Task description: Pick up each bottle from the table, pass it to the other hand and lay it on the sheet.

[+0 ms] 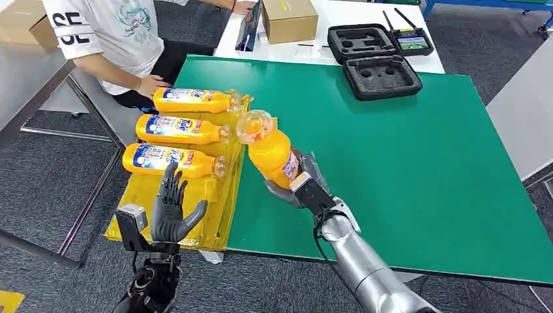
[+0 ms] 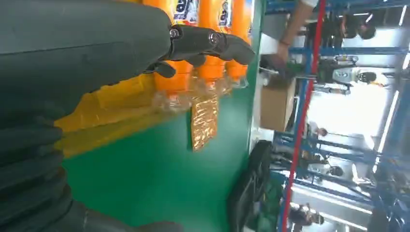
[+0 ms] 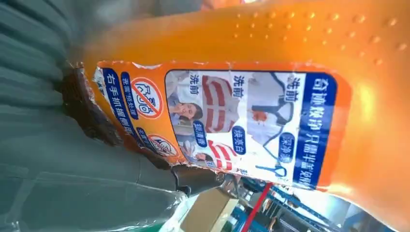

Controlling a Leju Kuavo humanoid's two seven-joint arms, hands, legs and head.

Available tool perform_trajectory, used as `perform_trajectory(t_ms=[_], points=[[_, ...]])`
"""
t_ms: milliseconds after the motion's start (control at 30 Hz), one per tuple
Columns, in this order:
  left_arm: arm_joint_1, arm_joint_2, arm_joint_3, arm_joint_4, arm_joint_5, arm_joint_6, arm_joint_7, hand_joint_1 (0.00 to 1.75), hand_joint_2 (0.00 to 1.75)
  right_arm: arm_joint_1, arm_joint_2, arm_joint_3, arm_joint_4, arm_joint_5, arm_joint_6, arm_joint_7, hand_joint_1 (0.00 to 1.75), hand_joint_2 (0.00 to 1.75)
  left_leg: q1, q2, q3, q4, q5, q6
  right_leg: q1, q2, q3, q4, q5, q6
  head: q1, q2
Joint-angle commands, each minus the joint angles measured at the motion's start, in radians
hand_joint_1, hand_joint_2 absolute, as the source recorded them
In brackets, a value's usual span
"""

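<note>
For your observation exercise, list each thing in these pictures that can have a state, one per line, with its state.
Held bottle: lifted off the table, tilted, clear cap on, gripped by the right hand.
Three bottles: lying flat side by side on the yellow sheet.
Left hand: raised over the sheet, fingers spread, holding nothing.
Black foam case: open.
Cardboard box: closed.
</note>
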Motion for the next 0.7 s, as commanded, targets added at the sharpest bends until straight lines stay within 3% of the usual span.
perform_trajectory(t_ms=[33, 233, 333, 700], points=[[0.01, 0.035, -0.147, -0.102, -0.012, -0.081, 0.011, 0.0, 1.75, -0.013, 0.035, 0.081, 0.079, -0.054, 0.052, -0.002, 1.75, 1.75, -0.001, 0.001, 0.006, 0.0, -0.003, 0.001, 0.0, 0.0, 0.005, 0.0, -0.003, -0.002, 0.0, 0.0], [0.011, 0.025, -0.169, -0.11, -0.018, -0.103, 0.042, 0.0, 1.75, 0.005, 0.044, 0.096, 0.108, -0.056, 0.052, -0.002, 1.75, 1.75, -0.001, 0.001, 0.007, 0.0, -0.004, 0.002, 0.0, 0.0, 0.007, 0.0, -0.004, -0.002, 0.0, 0.0], [-0.053, 0.014, -0.188, -0.026, 0.017, -0.185, 0.08, 0.0, 1.75, 0.029, 0.05, 0.131, 0.131, -0.035, 0.042, -0.002, 1.75, 1.75, -0.001, 0.0, 0.006, -0.001, -0.003, 0.001, 0.0, -0.001, 0.006, -0.001, -0.003, -0.002, 0.0, 0.0], [-0.128, 0.007, -0.22, 0.067, 0.002, -0.214, 0.088, 0.0, 1.75, 0.027, 0.097, 0.144, 0.174, 0.003, 0.073, -0.002, 1.75, 1.75, 0.0, -0.001, 0.003, -0.001, -0.001, 0.001, 0.0, -0.001, 0.002, -0.001, -0.001, -0.001, 0.0, 0.0]])
